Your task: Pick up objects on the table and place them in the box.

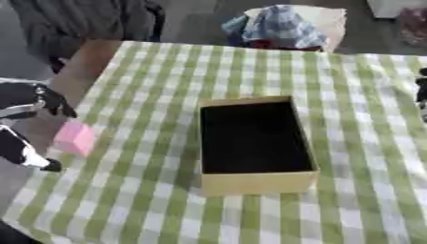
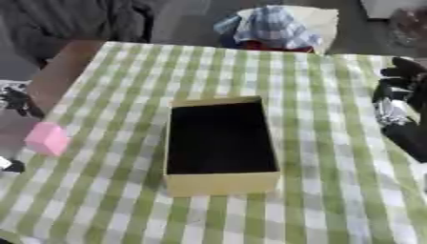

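An open tan box (image 1: 259, 183) with a dark inside stands in the middle of the green-and-white checked tablecloth (image 1: 167, 76). A pink block (image 1: 75, 138) lies at the table's left edge. My left hand (image 1: 26, 101) is just left of the block, open, with fingers spread above and a thumb (image 1: 23, 151) below the block's level; I cannot tell if it touches the block. My right hand (image 2: 399, 102) hovers at the table's right edge, fingers relaxed and holding nothing.
A blue plaid cloth bundle (image 1: 279, 26) lies on a pale seat behind the table's far edge. A person in dark clothes (image 1: 83, 19) is at the far left. The bare brown table edge (image 1: 79, 71) shows on the left.
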Robot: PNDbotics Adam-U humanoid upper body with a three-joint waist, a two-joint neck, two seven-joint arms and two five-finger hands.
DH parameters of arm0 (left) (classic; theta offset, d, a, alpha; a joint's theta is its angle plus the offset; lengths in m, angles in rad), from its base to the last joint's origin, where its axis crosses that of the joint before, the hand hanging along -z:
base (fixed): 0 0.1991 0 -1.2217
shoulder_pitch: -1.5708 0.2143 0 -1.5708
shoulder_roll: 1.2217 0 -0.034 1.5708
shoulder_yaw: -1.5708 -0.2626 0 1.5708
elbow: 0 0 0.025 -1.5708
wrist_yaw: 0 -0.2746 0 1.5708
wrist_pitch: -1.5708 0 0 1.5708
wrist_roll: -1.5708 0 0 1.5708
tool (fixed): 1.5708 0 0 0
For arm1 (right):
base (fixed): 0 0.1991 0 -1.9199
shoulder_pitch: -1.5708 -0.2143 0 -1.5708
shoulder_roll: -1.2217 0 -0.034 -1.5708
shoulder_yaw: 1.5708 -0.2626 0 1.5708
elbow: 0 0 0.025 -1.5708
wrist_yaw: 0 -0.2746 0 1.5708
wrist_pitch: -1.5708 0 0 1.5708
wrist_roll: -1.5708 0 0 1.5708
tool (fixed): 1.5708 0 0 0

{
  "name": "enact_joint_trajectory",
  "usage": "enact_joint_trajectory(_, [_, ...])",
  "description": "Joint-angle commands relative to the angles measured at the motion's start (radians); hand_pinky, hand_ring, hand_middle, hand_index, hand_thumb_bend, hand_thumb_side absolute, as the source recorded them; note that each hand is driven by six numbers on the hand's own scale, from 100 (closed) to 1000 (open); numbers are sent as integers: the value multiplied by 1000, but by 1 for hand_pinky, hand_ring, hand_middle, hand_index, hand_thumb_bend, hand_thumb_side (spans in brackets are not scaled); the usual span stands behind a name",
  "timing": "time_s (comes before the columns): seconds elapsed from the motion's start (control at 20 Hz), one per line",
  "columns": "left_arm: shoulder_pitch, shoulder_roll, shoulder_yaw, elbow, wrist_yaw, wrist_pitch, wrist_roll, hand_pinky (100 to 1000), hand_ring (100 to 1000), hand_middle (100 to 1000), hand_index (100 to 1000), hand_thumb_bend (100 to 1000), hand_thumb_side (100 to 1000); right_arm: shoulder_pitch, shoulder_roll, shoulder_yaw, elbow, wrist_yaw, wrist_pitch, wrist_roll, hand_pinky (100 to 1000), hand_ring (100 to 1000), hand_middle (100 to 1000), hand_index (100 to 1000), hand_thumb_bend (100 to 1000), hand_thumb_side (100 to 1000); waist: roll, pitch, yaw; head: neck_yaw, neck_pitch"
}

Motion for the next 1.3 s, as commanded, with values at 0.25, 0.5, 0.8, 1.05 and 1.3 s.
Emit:
enact_joint_trajectory(0.25, [-65,18,20,161,-5,13,49,794,741,732,844,610,286,-9,-28,-6,-9,2,-2,1,708,779,768,920,100,525,3,-18,0,-4,6])
enact_joint_trajectory(0.5, [-127,4,-3,243,-14,-14,60,799,746,734,845,600,259,-9,-26,-5,-8,2,-2,2,709,779,768,920,100,528,3,-18,-7,-1,7])
enact_joint_trajectory(0.8, [-189,-14,-44,299,-18,-48,12,806,756,746,848,604,284,-10,-24,-3,-7,2,-3,5,709,779,768,920,100,529,2,-18,-14,3,8])
enact_joint_trajectory(1.05, [-228,-32,-65,331,-30,-67,-12,806,755,747,849,601,278,-11,-22,-2,-7,1,-3,6,709,779,767,920,100,531,3,-18,-19,5,9])
enact_joint_trajectory(1.3, [-253,-59,-74,360,-52,-70,1,801,746,743,847,565,249,-11,-21,-2,-7,0,-4,6,709,779,767,920,100,533,2,-18,-22,8,9])
